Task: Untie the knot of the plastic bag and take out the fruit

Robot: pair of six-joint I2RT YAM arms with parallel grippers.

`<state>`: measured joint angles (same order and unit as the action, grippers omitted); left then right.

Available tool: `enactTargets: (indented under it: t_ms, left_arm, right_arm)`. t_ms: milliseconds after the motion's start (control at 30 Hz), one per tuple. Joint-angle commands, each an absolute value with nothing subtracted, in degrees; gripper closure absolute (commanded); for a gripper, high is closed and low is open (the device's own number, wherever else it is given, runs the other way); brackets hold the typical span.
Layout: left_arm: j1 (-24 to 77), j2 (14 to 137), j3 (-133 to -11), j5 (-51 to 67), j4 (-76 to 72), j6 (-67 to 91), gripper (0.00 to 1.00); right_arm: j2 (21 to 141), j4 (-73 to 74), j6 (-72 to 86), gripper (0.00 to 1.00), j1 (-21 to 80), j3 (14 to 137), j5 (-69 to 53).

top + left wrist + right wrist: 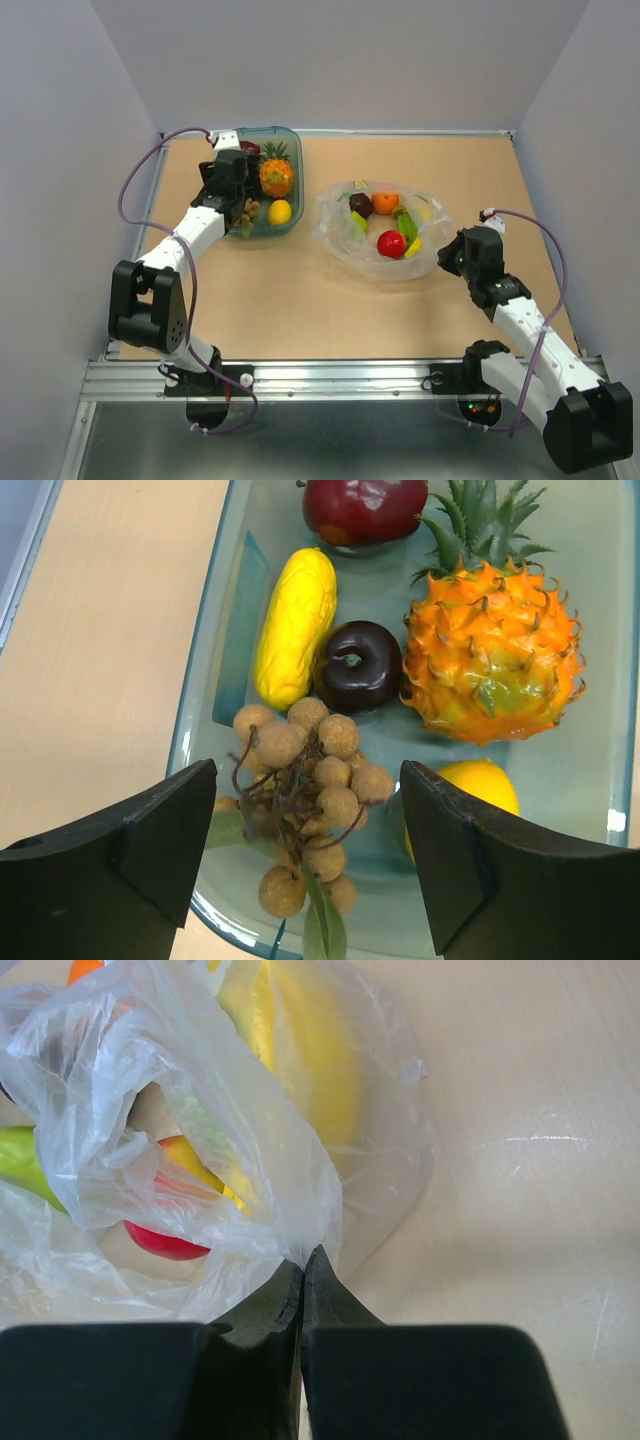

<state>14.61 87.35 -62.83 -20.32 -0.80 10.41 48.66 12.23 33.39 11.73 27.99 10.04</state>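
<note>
The plastic bag (340,226) lies open at the table's middle right, and no knot shows. Inside it are an orange (385,203), a dark round fruit (361,204), a green piece (407,227), a red apple (391,244) and a banana (300,1040). My right gripper (447,255) is shut on the bag's near right edge (300,1210), low over the table. My left gripper (243,205) is open above the tray (290,135). A cluster of brownish balls (340,738) lies in the tray between the open fingers, apart from both.
The green-tinted tray (215,630) stands at the back left. It also holds an orange pineapple (490,650), a lemon (480,785), a long yellow fruit (295,620), a dark plum (358,665) and a red apple (365,505). Walls enclose the table on three sides.
</note>
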Motion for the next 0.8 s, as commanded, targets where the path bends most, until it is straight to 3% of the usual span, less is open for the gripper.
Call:
enactTargets:
  t_ms: [0, 433, 767]
  left_arm:
    - [17.7, 80.9, -65.9, -20.3, -1.8, 10.6, 0.13]
    - [45.9, 70.9, -67.4, -30.5, -3.1, 5.1, 0.13]
    - [58.6, 82.2, -69.1, -28.7, -5.1, 5.3, 0.13]
  right_arm:
    - [47.5, 9.4, 32.3, 1.00, 11.9, 26.6, 9.2]
    - [46.5, 8.6, 31.6, 1.00, 12.4, 26.1, 9.8]
    - [47.0, 8.5, 31.4, 0.99, 12.4, 26.1, 11.1]
